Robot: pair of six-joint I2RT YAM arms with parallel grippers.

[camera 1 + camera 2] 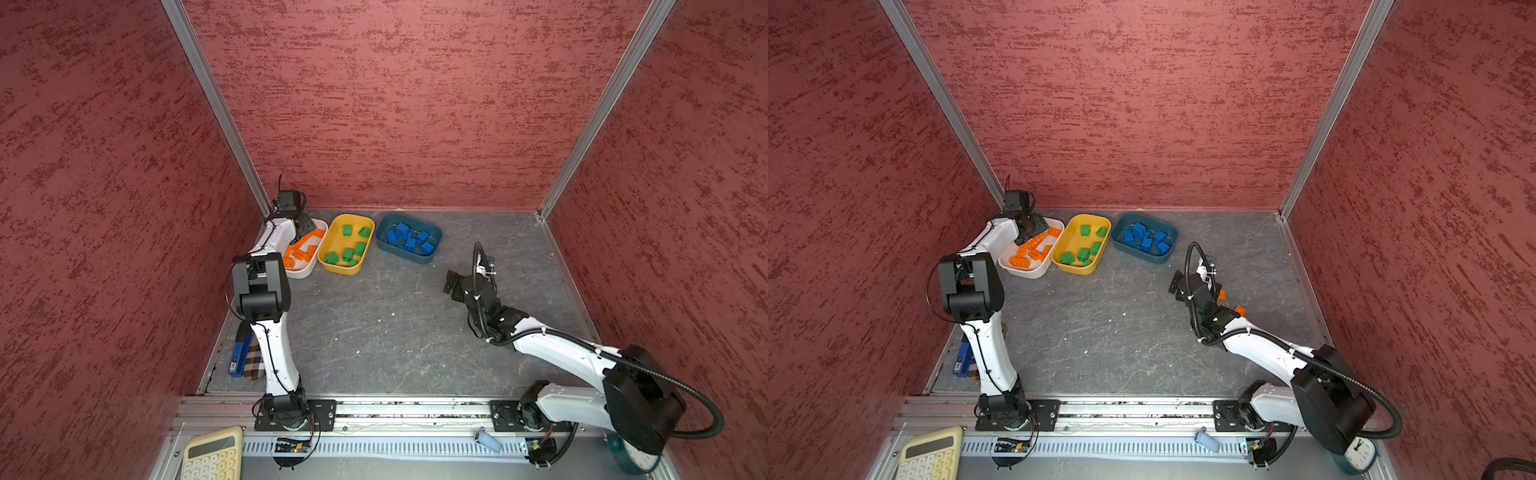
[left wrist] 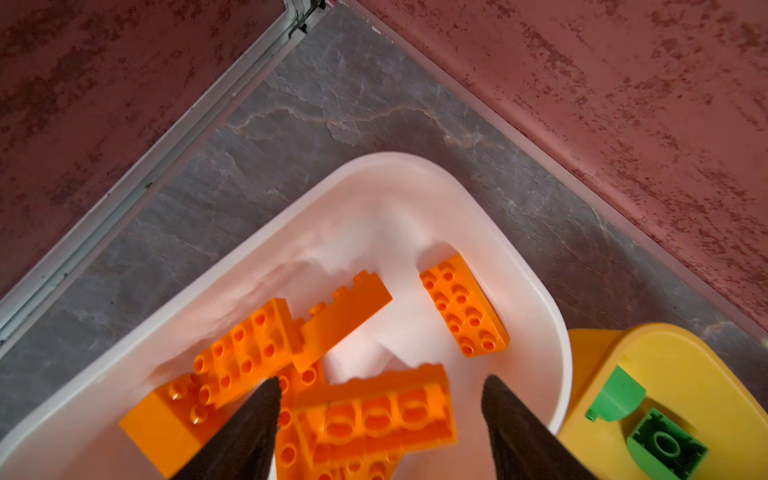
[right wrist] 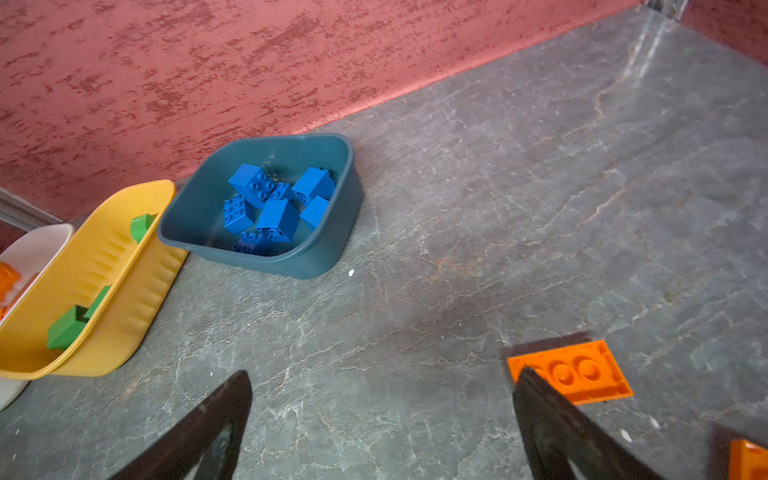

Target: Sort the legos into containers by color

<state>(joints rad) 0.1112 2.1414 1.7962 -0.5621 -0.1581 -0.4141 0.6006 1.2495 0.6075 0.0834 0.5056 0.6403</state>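
Orange legos (image 2: 463, 307) in white tub (image 2: 376, 199)

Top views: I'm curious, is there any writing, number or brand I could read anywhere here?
No text here can be read.
Calculator: key markings too small.
Clock: numerals blurred.
Blue object beside the left arm: white label too small.

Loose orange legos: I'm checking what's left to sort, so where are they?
Two loose orange legos lie on the table's right side, beside the right arm's wrist in a top view, close to the open right pincer.
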